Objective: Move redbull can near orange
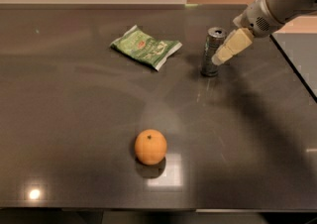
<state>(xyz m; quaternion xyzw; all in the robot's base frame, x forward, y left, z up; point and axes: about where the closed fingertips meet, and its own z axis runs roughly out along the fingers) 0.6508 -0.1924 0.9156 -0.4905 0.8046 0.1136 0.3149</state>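
The redbull can (213, 51) stands upright on the dark table, at the back right. The orange (150, 146) lies near the front middle of the table, far from the can. My gripper (219, 57) comes in from the upper right on a grey arm (277, 7). It sits right at the can's right side, near the height of its top. I cannot tell whether it touches the can.
A flat green snack packet (146, 47) lies to the left of the can. The dark table (74, 119) has its right edge (294, 69) close behind my arm and its front edge at the bottom of the view.
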